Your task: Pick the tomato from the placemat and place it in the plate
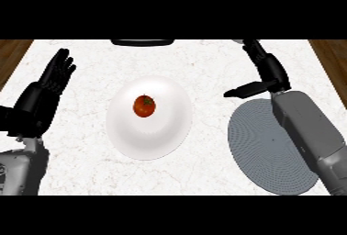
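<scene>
A red tomato [143, 106] with a green stem lies inside the white plate [163, 133], a little above its middle. To the right lies the round grey placemat [261, 151], with nothing on its visible part; my right forearm crosses over it. My right hand [270, 73] hovers above the placemat's upper edge, fingers straight and thumb spread toward the plate, holding nothing. My left hand [47, 87] stands open at the left edge, fingers up, away from the plate.
The counter [203, 59] is white marble, with wooden strips at both far corners. A dark object [143, 42] shows at the back edge, mostly cut off by the view.
</scene>
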{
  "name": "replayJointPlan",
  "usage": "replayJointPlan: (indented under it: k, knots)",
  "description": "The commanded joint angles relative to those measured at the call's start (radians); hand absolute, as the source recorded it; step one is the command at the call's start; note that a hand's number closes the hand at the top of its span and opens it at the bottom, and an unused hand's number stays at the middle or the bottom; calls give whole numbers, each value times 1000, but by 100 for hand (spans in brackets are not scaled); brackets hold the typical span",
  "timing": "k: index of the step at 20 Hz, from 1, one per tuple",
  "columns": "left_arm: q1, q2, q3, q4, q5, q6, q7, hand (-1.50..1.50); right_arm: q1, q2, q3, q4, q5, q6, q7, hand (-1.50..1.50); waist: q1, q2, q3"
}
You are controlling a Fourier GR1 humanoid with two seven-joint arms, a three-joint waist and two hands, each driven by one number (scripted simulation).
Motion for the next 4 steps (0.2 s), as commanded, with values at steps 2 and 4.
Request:
replayJointPlan:
  k: [2, 4]
  knots:
    - [3, -3, 13, -36, 1, 0, 42, 0, 47, -24, -35, -108, 40, 9, 39, -150, -6, -4, 0]
    - [1, -5, 10, 18, -25, -1, -37, 0, -4, -29, -50, 73, 94, -15, -100, -150, 7, 3, 0]
